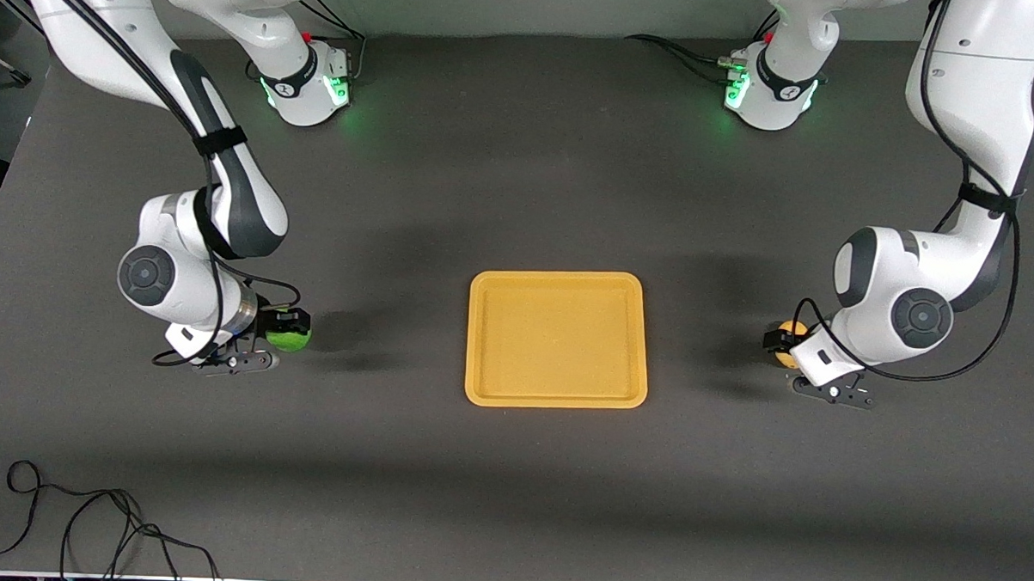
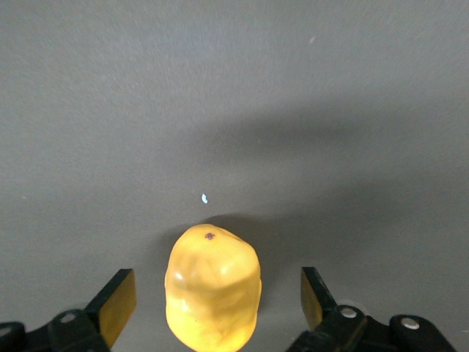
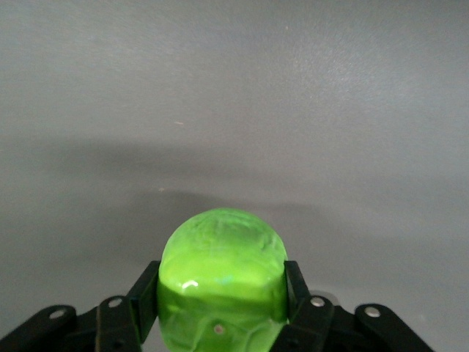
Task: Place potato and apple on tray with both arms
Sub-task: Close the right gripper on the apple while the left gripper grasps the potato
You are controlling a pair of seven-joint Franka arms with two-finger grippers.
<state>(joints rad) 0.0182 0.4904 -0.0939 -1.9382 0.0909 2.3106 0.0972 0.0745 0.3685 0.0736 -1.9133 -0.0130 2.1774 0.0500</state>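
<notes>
The yellow-orange tray (image 1: 557, 338) lies in the middle of the table with nothing on it. The yellow-tan potato (image 1: 788, 344) sits on the table toward the left arm's end. My left gripper (image 1: 783, 345) is open around it; in the left wrist view the potato (image 2: 212, 290) sits between the fingers (image 2: 117, 304) with a gap on each side. The green apple (image 1: 290, 340) is toward the right arm's end. My right gripper (image 1: 287, 329) is shut on it; in the right wrist view both fingers (image 3: 144, 297) press against the apple (image 3: 222, 275), above the table.
The two arm bases (image 1: 311, 81) (image 1: 769, 93) stand at the table's edge farthest from the front camera. A loose black cable (image 1: 87, 525) lies at the near corner toward the right arm's end. Bare dark table surrounds the tray.
</notes>
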